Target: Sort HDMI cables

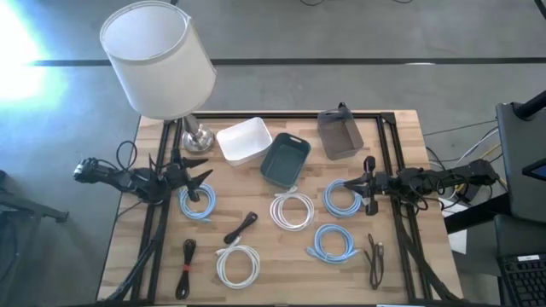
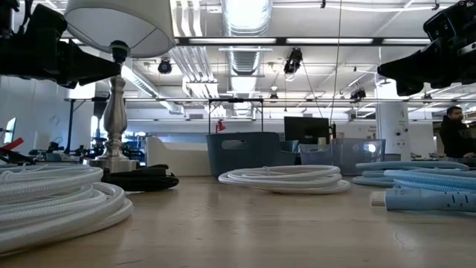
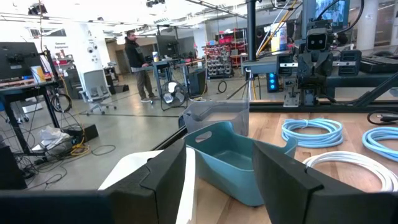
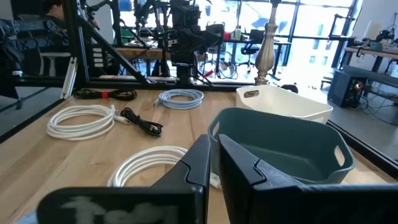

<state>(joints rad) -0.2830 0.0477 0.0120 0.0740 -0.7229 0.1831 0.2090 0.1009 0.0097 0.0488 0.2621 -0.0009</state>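
- Left pincer (image 1: 203,177) stood wide and empty, hovering above the counter (image 1: 401,128) at its left edge, just beside a light-blue coil (image 1: 197,203) and not touching it.
- Right pincer (image 1: 366,183) was nearly closed on nothing, hovering over the right side, next to another light-blue coil (image 1: 343,199).
- Both arms reached in level from the sides, fingers pointing toward the counter's middle; in the left wrist view the dark fingers (image 3: 168,174) sat well apart, and in the right wrist view the fingers (image 4: 199,163) were almost together.
- HDMI cables lay flat on the counter, none in a bin:
  - a third light-blue coil (image 1: 333,242) near the front right
  - white coils at centre (image 1: 293,209) and toward the front (image 1: 238,263)
  - black bundles at the front left (image 1: 188,267), centre-left (image 1: 241,228) and front right (image 1: 376,260)
- Bins sat along the far edge: white bin (image 1: 244,140), teal bin (image 1: 285,159), grey bin (image 1: 339,133). The lamp (image 1: 159,61) stood at the far left corner.
- Handling, by judgement: light, soft, springy; the jacket looked smooth, so slip was likely. A coil would probably sag or unwind if pinched by one strand.
- Best hold, I'd say: across the full bunch of loops on one side of the ring. For the black bundles, at the middle where the folds stack.
- Right pincer would need to spread first.
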